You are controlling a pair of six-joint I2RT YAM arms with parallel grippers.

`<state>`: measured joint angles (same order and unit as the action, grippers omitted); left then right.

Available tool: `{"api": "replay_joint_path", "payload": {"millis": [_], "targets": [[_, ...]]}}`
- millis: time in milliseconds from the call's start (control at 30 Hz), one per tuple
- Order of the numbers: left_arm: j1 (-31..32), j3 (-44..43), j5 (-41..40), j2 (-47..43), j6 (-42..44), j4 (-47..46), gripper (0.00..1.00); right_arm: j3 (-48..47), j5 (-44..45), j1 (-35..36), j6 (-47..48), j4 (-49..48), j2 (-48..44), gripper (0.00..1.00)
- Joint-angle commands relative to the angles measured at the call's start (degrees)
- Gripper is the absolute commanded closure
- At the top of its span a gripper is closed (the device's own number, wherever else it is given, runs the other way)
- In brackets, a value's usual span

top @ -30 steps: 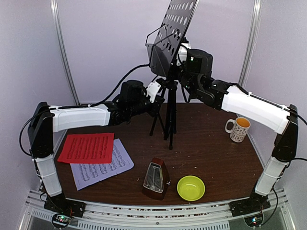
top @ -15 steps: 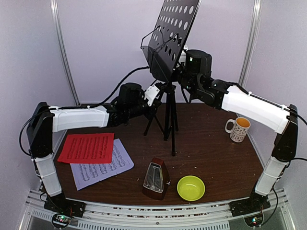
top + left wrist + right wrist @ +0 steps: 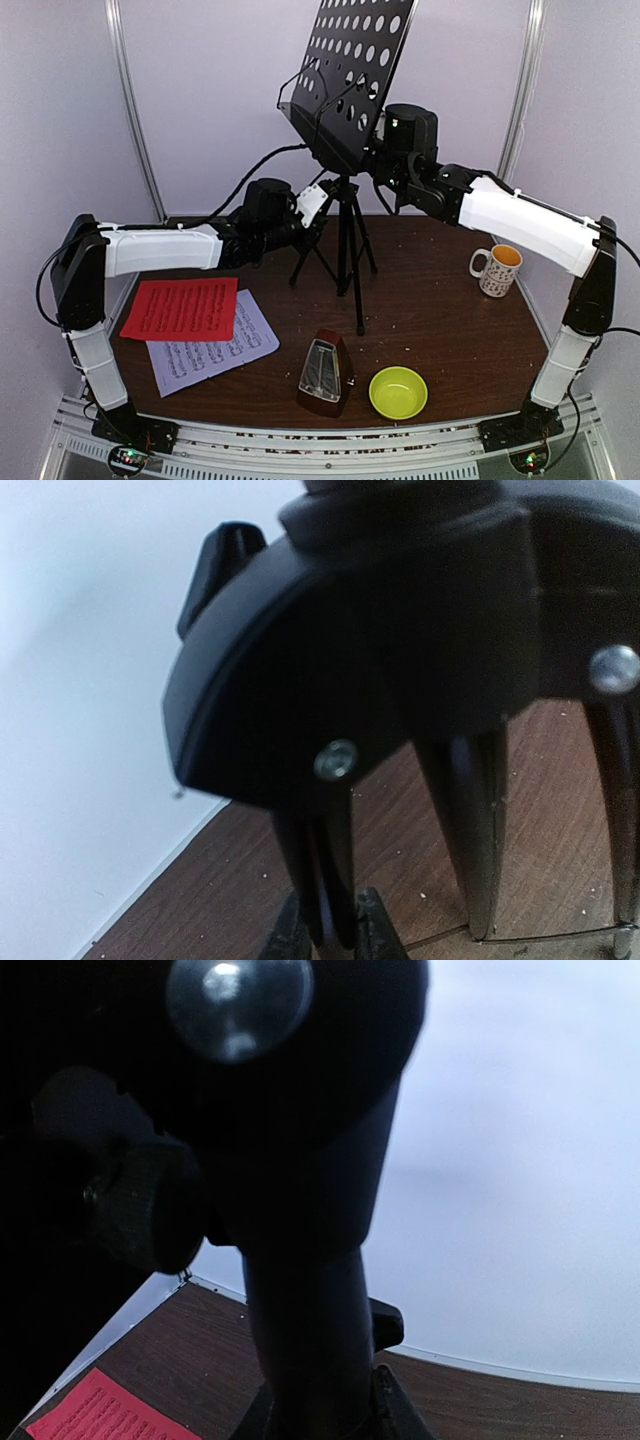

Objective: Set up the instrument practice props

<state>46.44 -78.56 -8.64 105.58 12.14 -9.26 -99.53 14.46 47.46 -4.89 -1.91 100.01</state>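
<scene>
Top external view: over the last second the music stand point(image 3: 350, 80) has turned and come down slightly. Its perforated desk now sits slightly lower in the upper middle of frame and stands more upright. The tripod legs point(image 3: 345, 250) were bunched together and are now splayed apart. I'd call the stand nearly erected; planting it square and letting go is what's left.

My left hand point(image 3: 325, 935) is closed narrow on one leg high up, fingers either side of it. My right hand point(image 3: 315, 1410) is clamped a bit wider round the stand's shaft just under the desk.

The feet look down on the counter point(image 3: 440, 310) at mid-frame, but I can't tell if all three touch.

The red sheet point(image 3: 182, 308) lies overlapping the white sheet point(image 3: 215, 355) at lower left. The metronome point(image 3: 324, 372) is at bottom centre with its cover on. None of the three is on the stand yet.
</scene>
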Motion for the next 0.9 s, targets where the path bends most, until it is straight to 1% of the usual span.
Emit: {"api": "replay_joint_path", "payload": {"millis": [0, 267, 400, 567, 733, 833, 867], "targets": [[-0.47, 2.76, -1.34, 0.75, 3.66, 7.91, 1.0, -7.6, -3.73, -0.7, -2.56, -19.23, -3.52, 1.0], [-0.38, 2.45, 0.52, 1.68, 1.62, 7.5, 1.0, -3.75, -5.7, -0.88, -4.44, -20.91, -3.12, 1.0], [-0.38, 2.83, 0.8, 1.87, 1.1, 7.16, 1.0, -2.55, -6.62, -0.86, -5.67, -21.04, -3.04, 0.93], [-0.38, 2.7, 1.34, 1.99, 0.84, 6.52, 1.0, 0.42, -6.49, -0.83, -5.88, -21.91, -4.11, 0.75], [-0.18, 1.87, 1.7, 2.3, 0.34, 6.27, 1.0, 4.51, -6.68, -0.86, -6.51, -22.77, -5.76, 0.63], [-0.1, 1.37, 1.96, 2.51, 0.37, 6.44, 1.0, 8.06, -6.19, -0.87, -7.21, -23.57, -7.15, 0.5], [-0.07, 1.24, 1.96, 2.6, 0.34, 6.52, 1.0, 9.79, -6.11, -0.88, -7.32, -23.84, -8.1, 0.48]]}}
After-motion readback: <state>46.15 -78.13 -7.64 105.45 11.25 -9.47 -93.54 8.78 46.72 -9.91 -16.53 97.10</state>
